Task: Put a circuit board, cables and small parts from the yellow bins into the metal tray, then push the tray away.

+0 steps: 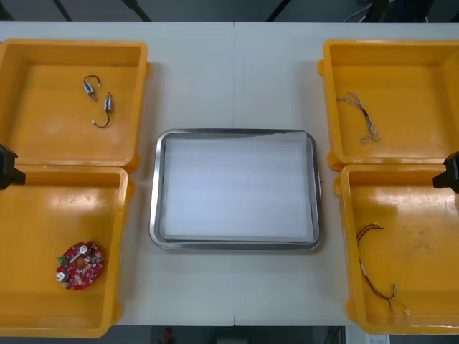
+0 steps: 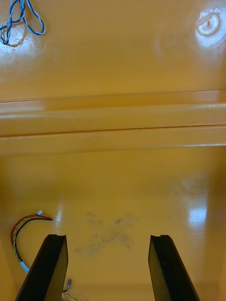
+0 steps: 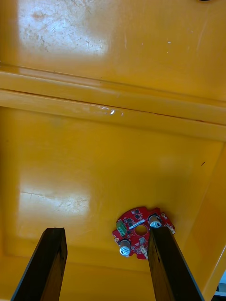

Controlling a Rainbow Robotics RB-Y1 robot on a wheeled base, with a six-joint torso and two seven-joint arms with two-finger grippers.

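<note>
Now: both hands spread wide above the near bins

Presently the left hand [image 3: 106, 231] hangs over the near left yellow plastic bin [image 1: 36, 215]. Its two black fingers [image 3: 47, 263] stand far apart, with part of the red circuit board showing between them on the bin floor. The round red circuit board [image 3: 141, 232] lies flat on that floor, partly inside the gap, and one finger covers its edge in the left wrist view. In the front view the hand sits at the bin's 10 o'clock corner. The board lies at about 5 o'clock from the hand, apart from it.

The right hand [image 2: 108, 237] is likewise spread wide and holds nothing. It hangs over the near right yellow plastic bin [image 1: 419, 215], at that bin's 2 o'clock corner. A thin red and yellow cable [image 2: 26, 221] lies on this bin's floor just outside one finger, at about 7 o'clock from the hand in the front view. Beyond the two adjoining rims, the twisted blue and white cable [image 2: 19, 19] lies in the far right yellow plastic bin [image 1: 401, 79].

The far left yellow plastic bin [image 1: 43, 122] holds two small metal parts [image 1: 90, 87] with curled black leads, close together near its middle.

The shiny rectangular metal tray [image 1: 234, 133], white inside, rests on the light counter [image 1: 237, 79] between the bins. It lies at 3 o'clock from the left hand and 9 o'clock from the right hand, well apart from both.
</note>
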